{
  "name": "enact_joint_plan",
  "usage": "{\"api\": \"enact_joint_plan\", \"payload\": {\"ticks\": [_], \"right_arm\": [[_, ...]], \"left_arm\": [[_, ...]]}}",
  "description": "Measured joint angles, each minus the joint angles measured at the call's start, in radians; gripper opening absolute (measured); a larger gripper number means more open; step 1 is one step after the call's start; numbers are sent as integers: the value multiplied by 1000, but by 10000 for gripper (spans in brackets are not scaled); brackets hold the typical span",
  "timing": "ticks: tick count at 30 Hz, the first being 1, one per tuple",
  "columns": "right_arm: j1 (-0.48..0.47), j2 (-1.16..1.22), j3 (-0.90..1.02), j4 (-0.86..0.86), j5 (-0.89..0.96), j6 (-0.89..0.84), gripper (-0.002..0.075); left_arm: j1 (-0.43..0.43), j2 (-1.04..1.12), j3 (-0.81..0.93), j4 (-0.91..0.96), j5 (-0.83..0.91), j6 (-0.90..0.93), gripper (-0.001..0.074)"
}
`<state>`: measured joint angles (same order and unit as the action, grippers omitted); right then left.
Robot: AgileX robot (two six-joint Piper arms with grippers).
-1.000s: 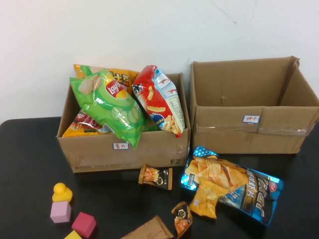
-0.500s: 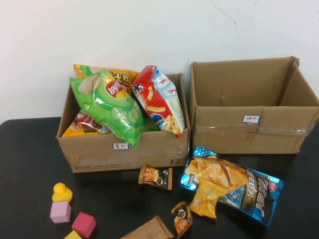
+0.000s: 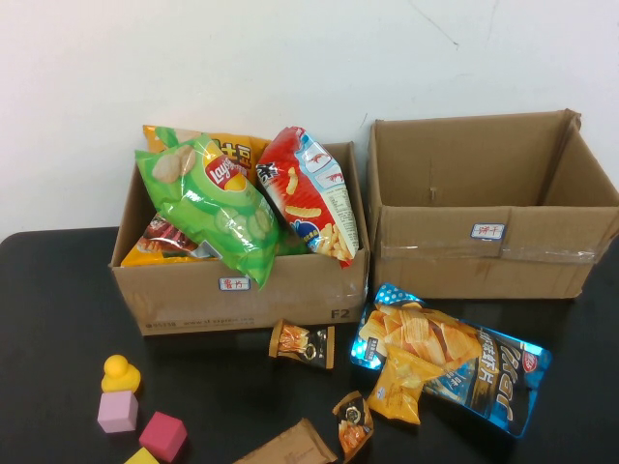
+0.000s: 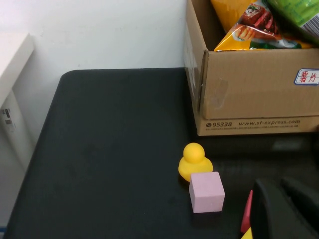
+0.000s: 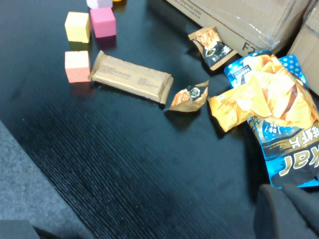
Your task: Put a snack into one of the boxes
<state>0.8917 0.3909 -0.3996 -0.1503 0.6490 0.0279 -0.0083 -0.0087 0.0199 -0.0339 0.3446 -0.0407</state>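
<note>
The left cardboard box (image 3: 242,290) is stuffed with chip bags, and the right cardboard box (image 3: 484,251) holds nothing I can see. On the black table in front lie a blue chip bag (image 3: 464,367), a yellow packet (image 3: 398,387), two small brown packets (image 3: 302,341) (image 3: 353,420) and a brown bar (image 3: 285,447). Neither gripper shows in the high view. My left gripper (image 4: 286,209) is shut and empty, held well above the table. My right gripper (image 5: 289,211) is shut and empty, held high above the table.
A yellow duck (image 3: 119,372), a pink cube (image 3: 117,411), a red cube (image 3: 162,435) and a yellow cube (image 3: 142,456) sit at the front left. The table's back edge (image 4: 35,149) meets a white wall. A grey surface (image 5: 20,189) borders the table's near side.
</note>
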Motion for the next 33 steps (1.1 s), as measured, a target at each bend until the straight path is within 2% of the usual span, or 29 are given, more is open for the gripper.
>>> {"api": "enact_joint_plan", "payload": {"ticks": [13,16,23,27,33], "right_arm": [[0,0,0,0,0,0,-1],[-41,-15,0,-1,7,-28,-1],[-439,-122,73,-19,-87,-90,-1],[-596,-193,185,-21,-172,-82,-1],[-780,-321,395,-4,-448,16,-1]], "left_arm": [[0,0,0,0,0,0,-1],[0,0,0,0,0,0,-1],[0,0,0,0,0,0,-1],[0,0,0,0,0,0,-1],[0,0,0,0,0,0,-2]]}}
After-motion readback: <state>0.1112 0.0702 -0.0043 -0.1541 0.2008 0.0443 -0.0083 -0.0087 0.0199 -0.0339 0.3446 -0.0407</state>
